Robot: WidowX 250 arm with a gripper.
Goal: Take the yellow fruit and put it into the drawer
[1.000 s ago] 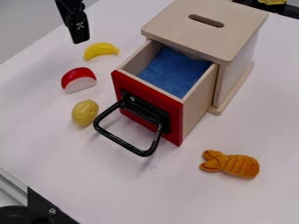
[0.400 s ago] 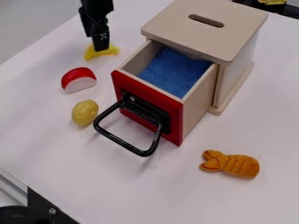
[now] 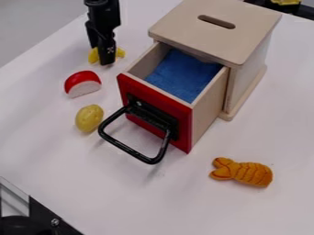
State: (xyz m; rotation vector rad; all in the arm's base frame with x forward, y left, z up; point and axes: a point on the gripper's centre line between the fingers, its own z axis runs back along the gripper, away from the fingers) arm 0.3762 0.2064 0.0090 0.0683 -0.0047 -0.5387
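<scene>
The black gripper (image 3: 100, 54) is low at the upper left, over the middle of the yellow banana (image 3: 120, 53). Its fingers are apart, the nearer one in front of the banana, hiding its middle; whether they touch it I cannot tell. Both banana ends show beside the fingers, and it lies on the table left of the wooden box. The drawer (image 3: 140, 90) stands pulled out, with a red front, a black handle and a blue lining inside.
A red and white piece (image 3: 82, 84) lies just below the banana, and a yellow-green oval piece (image 3: 89, 118) lies left of the handle (image 3: 131, 150). The wooden box (image 3: 251, 34) stands at upper right; an orange-brown toy (image 3: 243, 172) lies at lower right.
From the upper left, the gripper has moved right and down to the banana, now covering its middle. The banana, drawer and other toys have stayed where they were.
</scene>
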